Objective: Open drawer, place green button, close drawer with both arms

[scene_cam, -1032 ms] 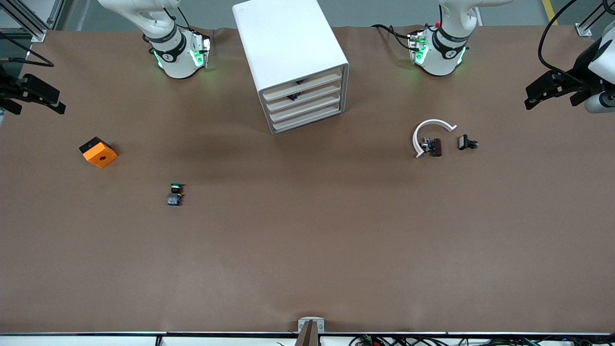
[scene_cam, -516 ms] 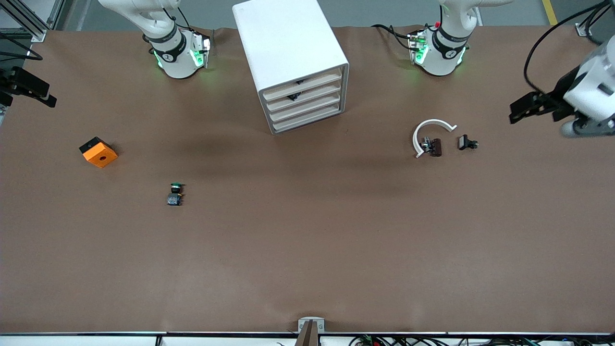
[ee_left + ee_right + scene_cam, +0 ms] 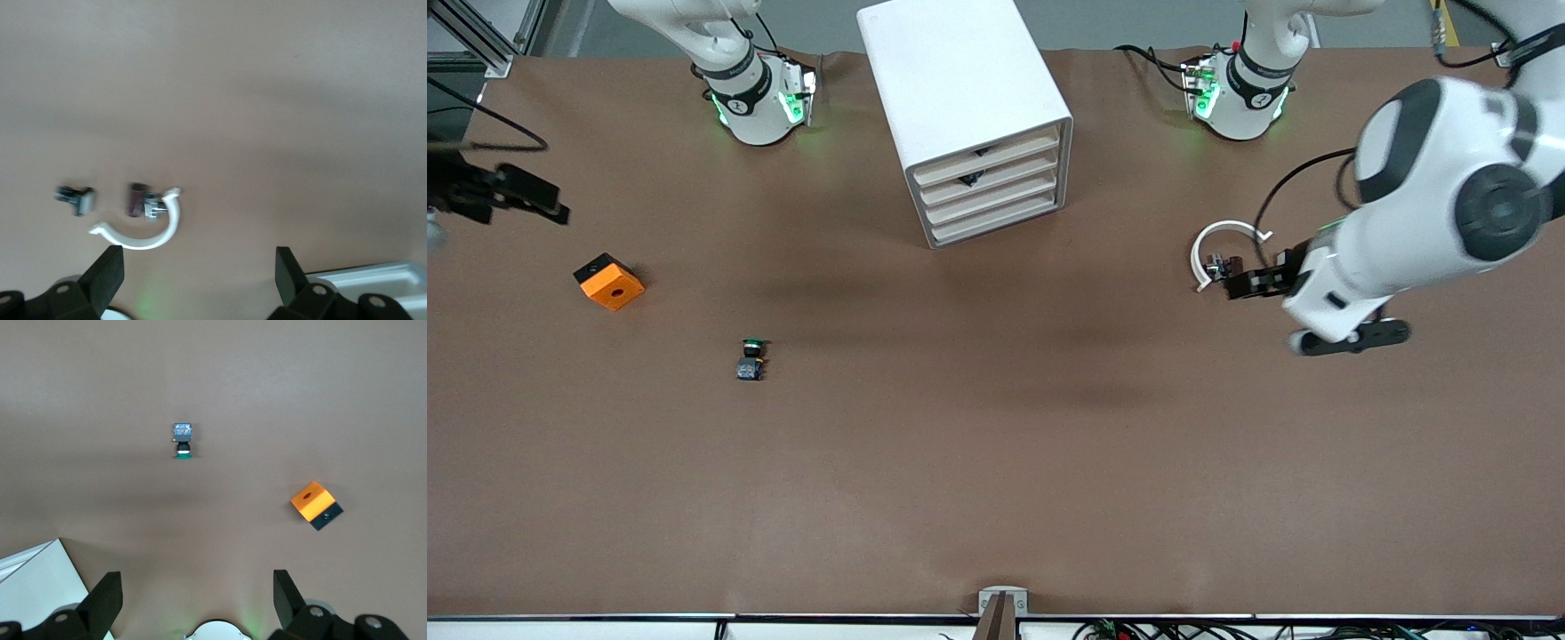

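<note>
Brown paper covers the table [image 3: 996,498], and at the right arm's end the right gripper [image 3: 525,197] hangs in the air over the table edge, its fingers [image 3: 103,597] spread wide and holding nothing. Just nearer the front camera lies an orange cube [image 3: 609,281]. The button [image 3: 751,358] rests on its side, nearer the front camera than the cube and toward the table's middle, well apart from the cabinet [image 3: 960,98]. A descent aimed by colour alone could land on the cube instead; a pinch across the button's round cap could squirt so small a part away.

All 4 drawers [image 3: 989,191] sit shut in the cabinet, so nothing can go in yet. A careless pull on a shallow front could drag the whole cabinet across the paper unless the other arm braces it.

Toward the left arm's end, the left gripper [image 3: 1240,284] hovers with fingers [image 3: 107,273] spread over a white C-shaped ring [image 3: 1221,249] and a small dark part [image 3: 138,200] beside it, with a black clip [image 3: 75,198] near. Dropping here could scatter this clutter.
</note>
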Robot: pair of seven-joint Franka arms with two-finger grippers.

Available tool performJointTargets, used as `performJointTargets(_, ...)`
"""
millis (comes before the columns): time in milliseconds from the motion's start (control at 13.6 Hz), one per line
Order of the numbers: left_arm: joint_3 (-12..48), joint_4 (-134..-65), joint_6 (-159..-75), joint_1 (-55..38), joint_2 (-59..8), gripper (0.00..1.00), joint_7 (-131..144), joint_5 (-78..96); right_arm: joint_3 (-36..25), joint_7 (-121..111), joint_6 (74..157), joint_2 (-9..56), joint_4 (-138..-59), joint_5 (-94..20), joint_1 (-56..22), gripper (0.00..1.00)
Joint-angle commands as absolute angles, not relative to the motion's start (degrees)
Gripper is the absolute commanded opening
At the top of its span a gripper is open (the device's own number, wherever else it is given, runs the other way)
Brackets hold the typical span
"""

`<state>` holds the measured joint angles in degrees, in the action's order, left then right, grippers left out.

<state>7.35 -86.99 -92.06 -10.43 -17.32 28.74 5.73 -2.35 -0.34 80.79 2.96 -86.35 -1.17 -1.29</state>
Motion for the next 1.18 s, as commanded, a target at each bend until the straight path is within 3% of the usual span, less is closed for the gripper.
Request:
performJointTargets(0, 7.1, -84.4, -94.7, -13.8, -22.7, 1.0, 40.6, 8.7, -2.3, 5.1, 87.0, 2.7, -92.1, -0.8, -4.6, 1.0)
performJointTargets(516, 7.1, -84.0, -110.8, -23.3, -32.8, 1.0, 71.0, 18.2, -2.2, 14.3, 107.6, 1.9, -110.4, -2.6, -6.9, 1.0)
performJointTargets(811, 7.1, -84.6, -110.6, -25.0, -34.5, 1.0, 90.8, 23.4, -2.2, 17.0, 125.5, 3.5, -121.4, -2.5, -9.6, 1.0)
performJointTargets(1106, 7.4, -84.6, -106.8, -25.6, -36.7, 1.0, 95.0, 26.4, -2.3, 17.0, 138.2, 13.2, -122.8, -1.8, -10.2, 1.0)
